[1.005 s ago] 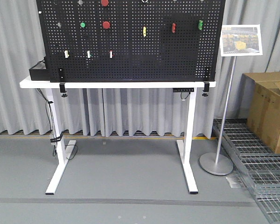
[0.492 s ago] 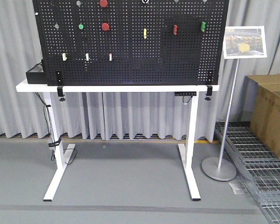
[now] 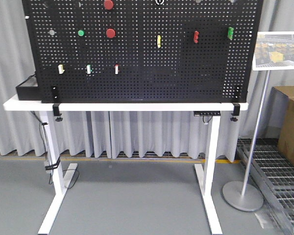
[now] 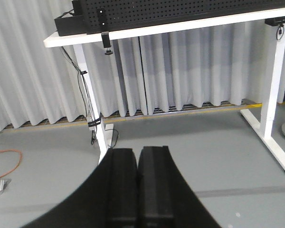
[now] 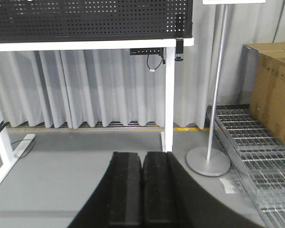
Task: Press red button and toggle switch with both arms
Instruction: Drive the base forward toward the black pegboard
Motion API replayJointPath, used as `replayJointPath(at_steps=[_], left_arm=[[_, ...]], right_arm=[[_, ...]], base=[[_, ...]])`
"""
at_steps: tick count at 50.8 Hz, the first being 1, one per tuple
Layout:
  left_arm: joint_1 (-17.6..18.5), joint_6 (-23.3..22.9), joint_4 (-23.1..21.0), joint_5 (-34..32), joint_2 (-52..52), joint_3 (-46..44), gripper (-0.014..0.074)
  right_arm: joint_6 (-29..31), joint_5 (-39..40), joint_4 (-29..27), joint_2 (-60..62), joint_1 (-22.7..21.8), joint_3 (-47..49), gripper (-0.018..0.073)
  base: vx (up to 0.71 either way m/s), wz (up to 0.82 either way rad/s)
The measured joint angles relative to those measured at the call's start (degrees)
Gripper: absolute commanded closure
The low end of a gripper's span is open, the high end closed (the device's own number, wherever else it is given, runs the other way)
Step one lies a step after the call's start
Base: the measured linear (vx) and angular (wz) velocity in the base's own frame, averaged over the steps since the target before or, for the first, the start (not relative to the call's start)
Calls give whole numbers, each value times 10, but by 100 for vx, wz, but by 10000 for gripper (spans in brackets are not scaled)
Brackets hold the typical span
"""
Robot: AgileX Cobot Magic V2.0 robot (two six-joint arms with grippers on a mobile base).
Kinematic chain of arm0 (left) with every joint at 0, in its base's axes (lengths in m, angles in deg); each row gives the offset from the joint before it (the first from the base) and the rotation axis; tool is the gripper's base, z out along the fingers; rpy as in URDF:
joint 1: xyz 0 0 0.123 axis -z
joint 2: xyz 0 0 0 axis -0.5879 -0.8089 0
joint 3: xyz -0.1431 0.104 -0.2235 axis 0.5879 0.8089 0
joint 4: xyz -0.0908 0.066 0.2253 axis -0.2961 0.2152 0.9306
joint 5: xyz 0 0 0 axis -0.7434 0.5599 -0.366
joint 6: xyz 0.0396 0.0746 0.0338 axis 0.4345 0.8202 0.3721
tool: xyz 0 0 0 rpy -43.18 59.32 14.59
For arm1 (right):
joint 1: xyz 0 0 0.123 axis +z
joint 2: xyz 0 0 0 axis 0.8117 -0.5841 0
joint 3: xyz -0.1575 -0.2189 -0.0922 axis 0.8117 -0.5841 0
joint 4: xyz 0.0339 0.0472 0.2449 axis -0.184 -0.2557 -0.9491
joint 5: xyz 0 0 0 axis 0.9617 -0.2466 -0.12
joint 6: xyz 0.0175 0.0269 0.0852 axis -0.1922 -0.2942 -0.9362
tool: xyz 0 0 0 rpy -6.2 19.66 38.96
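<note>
In the front view a black pegboard (image 3: 137, 49) stands upright on a white table (image 3: 137, 106). The red button (image 3: 110, 33) sits on the board toward ten o'clock from its middle, with a green button (image 3: 81, 33) just at its nine o'clock and a second red button (image 3: 108, 4) at its twelve o'clock, at the frame's top edge. The red toggle switch (image 3: 196, 36) is mounted at about two o'clock from the board's middle, on a plain black plate. A yellow switch (image 3: 159, 41) lies at its nine o'clock and a green switch (image 3: 230, 33) at its three o'clock. Three small pale switches (image 3: 88, 69) form a row toward the board's eight o'clock.

A black box (image 3: 27, 88) rests on the table's far nine o'clock end, partly behind the board; its contents cannot be seen. A cardboard box (image 5: 270, 90) stands on the floor at three o'clock, beside a sign stand (image 3: 277, 50) and on a metal grating (image 3: 279, 171); nothing of its inside shows.

The left gripper (image 4: 138, 152) has its fingers pressed together with nothing between them, well apart from the table. The right gripper (image 5: 142, 156) is likewise clenched on nothing, aimed at the floor under the table.
</note>
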Motion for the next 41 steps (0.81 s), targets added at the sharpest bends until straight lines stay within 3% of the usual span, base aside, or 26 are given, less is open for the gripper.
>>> replayJointPath(at_steps=[41], left_arm=[[0,0,0,0,0,0,595]], right_arm=[[0,0,0,0,0,0,559]], base=[[50,-2]])
